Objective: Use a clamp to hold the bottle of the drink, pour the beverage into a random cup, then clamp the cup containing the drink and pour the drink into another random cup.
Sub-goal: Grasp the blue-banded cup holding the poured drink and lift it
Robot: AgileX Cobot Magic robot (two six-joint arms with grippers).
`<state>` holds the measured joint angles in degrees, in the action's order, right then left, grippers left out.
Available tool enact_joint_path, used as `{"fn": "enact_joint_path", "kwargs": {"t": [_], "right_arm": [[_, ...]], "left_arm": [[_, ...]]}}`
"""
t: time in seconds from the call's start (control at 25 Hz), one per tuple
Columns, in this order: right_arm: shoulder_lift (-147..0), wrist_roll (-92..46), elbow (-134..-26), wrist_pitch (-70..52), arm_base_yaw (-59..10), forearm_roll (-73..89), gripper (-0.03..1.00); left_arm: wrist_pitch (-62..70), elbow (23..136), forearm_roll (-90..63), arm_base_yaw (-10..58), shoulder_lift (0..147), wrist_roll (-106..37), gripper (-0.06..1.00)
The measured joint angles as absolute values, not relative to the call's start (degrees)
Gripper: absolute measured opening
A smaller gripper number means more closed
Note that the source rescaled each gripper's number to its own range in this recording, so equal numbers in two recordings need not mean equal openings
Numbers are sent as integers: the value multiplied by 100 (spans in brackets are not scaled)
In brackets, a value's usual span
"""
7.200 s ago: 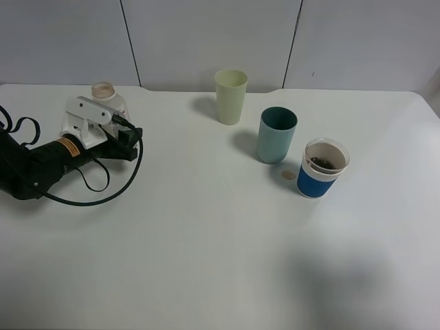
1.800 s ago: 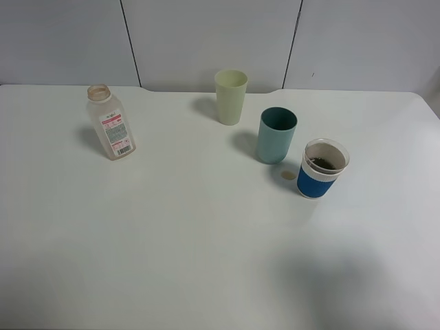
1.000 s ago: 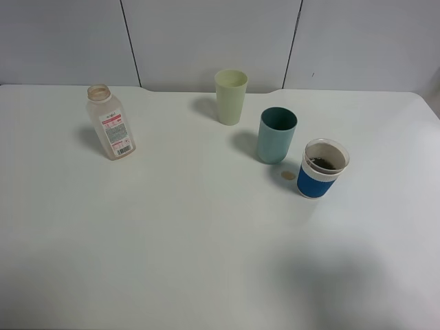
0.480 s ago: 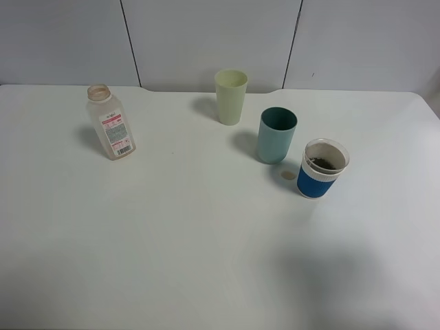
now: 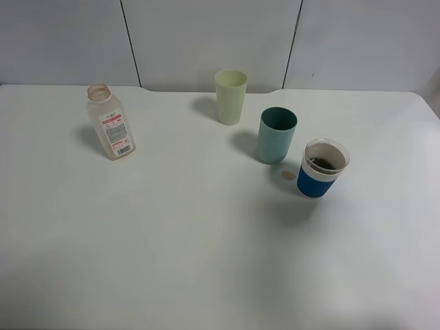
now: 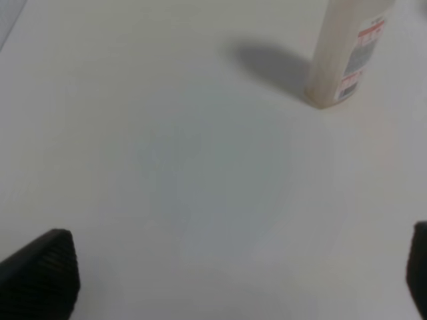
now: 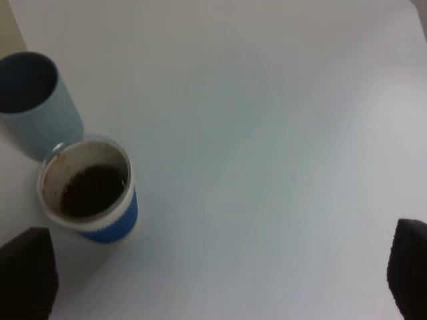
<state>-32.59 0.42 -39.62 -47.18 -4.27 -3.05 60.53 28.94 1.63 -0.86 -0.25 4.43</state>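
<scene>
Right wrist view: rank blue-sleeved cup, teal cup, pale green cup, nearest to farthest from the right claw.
1. Blue-sleeved cup, just ahead of the right claw.
2. Teal cup, close behind it.
3. Pale green cup, farthest back, barely in view.

Table (image 5: 172, 261), white: one. On it, bottle (image 5: 110, 130), clear plastic, uncapped: one; cups: three in all, being one pale green cup (image 5: 230, 96), one teal cup (image 5: 276, 135) and one clear cup with a blue sleeve (image 5: 323, 172), with one portion of brown drink (image 5: 323, 163) in the last; tan spot (image 5: 289, 175) on the tabletop: one. Grippers: two, the left gripper (image 6: 227, 273) and the right gripper (image 7: 217, 270), each showing two black fingertips (image 6: 40, 273).
</scene>
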Motion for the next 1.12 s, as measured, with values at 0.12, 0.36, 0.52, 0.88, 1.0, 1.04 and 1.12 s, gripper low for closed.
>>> {"fn": "enact_joint_path", "kwargs": {"t": [0.12, 0.36, 0.52, 0.88, 1.0, 1.04, 1.12], "right_arm": [[-3701, 52, -3969, -4253, -642, -322, 99], [-4565, 483, -3969, -3512, -1964, -571, 100], [-5111, 929, -3969, -3233, -2746, -976, 100], [-5698, 1553, -3969, -3084, -3269, -1513, 100], [-5710, 1549, -3969, -2905, -3269, -1467, 100], [-5710, 1519, -3969, -2827, -3243, -1377, 100], [-5718, 1348, -3969, -2730, -3098, -1141, 100]], "left_arm": [[6053, 2894, 163, -86, -25, 443, 100], [6053, 2894, 163, -86, -25, 443, 100], [6053, 2894, 163, -86, -25, 443, 100], [6053, 2894, 163, -86, -25, 443, 100], [6053, 2894, 163, -86, -25, 443, 100], [6053, 2894, 163, -86, -25, 443, 100], [6053, 2894, 163, -86, -25, 443, 100]]}}
